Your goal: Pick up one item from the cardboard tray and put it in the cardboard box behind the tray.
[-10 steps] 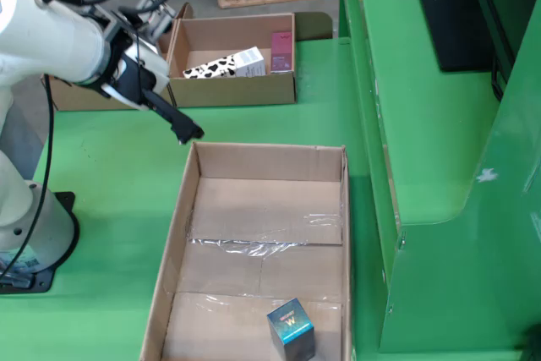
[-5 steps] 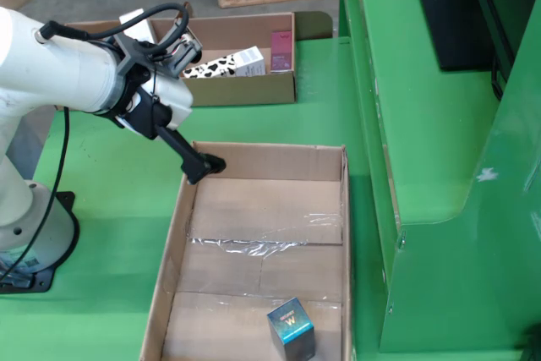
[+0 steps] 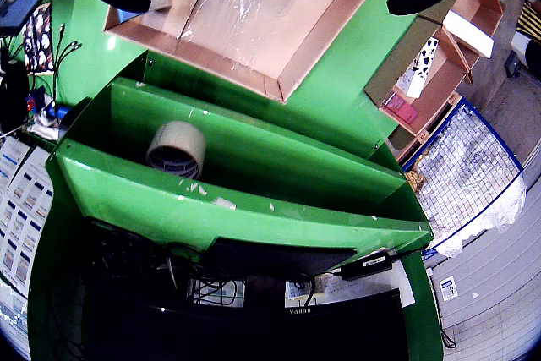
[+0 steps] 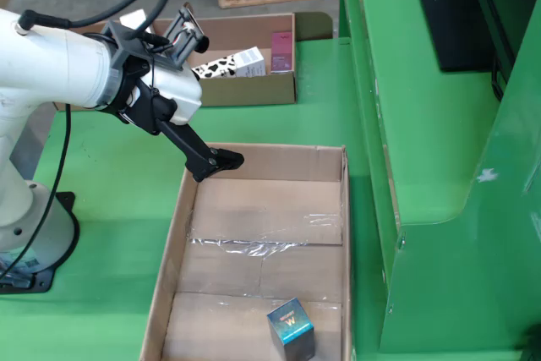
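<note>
The black two-fingered pincer (image 4: 218,161) of the white arm (image 4: 59,73) is seen above the far left corner of the long shallow cardboard tray (image 4: 169,251). Its fingers are spread wide apart and nothing is held between them, as shown in the wrist view. A small teal cube-shaped carton (image 4: 291,330) stands well away from the pincer, at the tray's near end. Behind the pincer, the open brown cardboard box (image 4: 232,86) holds a cow-patterned carton (image 4: 211,68).
</note>
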